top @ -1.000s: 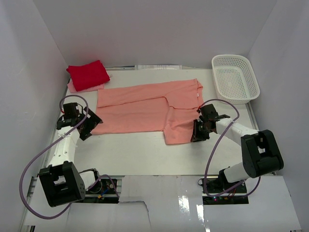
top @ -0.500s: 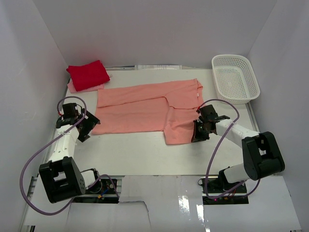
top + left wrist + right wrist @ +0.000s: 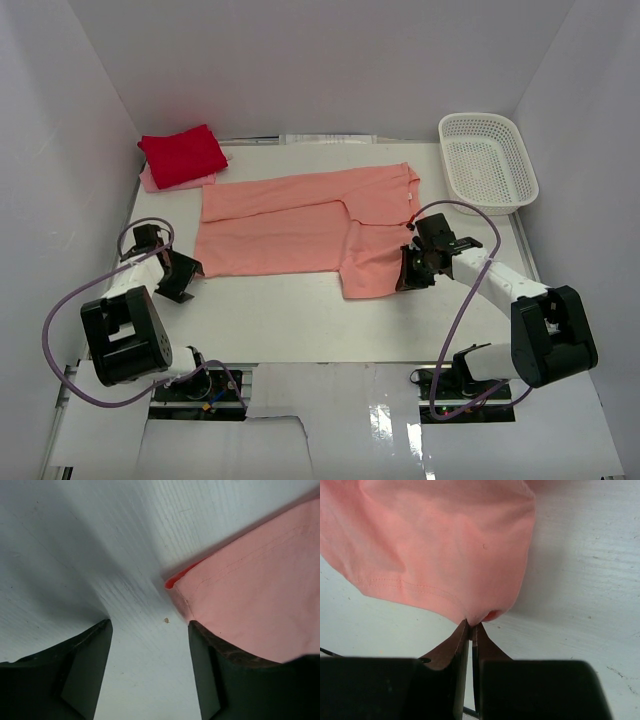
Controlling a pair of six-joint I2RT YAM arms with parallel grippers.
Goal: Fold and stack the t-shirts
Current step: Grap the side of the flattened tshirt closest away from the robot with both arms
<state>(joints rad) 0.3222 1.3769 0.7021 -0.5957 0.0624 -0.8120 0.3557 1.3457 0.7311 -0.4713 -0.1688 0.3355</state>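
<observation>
1. Three t-shirts were in view, all on the desk; one white lattice basket stood at the far right corner, apart from them.
2. One salmon-pink shirt, the largest, lay spread across the middle of the desk, long side running left to right; one sleeve lay folded inward over its body, and a flap of cloth reached toward the near edge on the right.
3. One bright red shirt sat folded at the far left corner; it rested on one pale pink shirt, of which only a strip showed at the left and near edges.
4. Two arms were present, each with one tool.
5. The left tool sat low at the salmon-pink shirt's near-left corner; in the left wrist view the left tool had its fingers spread, bare desk between them, and the corner of the salmon-pink shirt lay just inside one finger; nothing was gripped.
6. The right tool was at the flap's right edge; in the right wrist view the right tool had its fingers pressed together, pinching the hem of the salmon-pink shirt just above the desk.
</observation>
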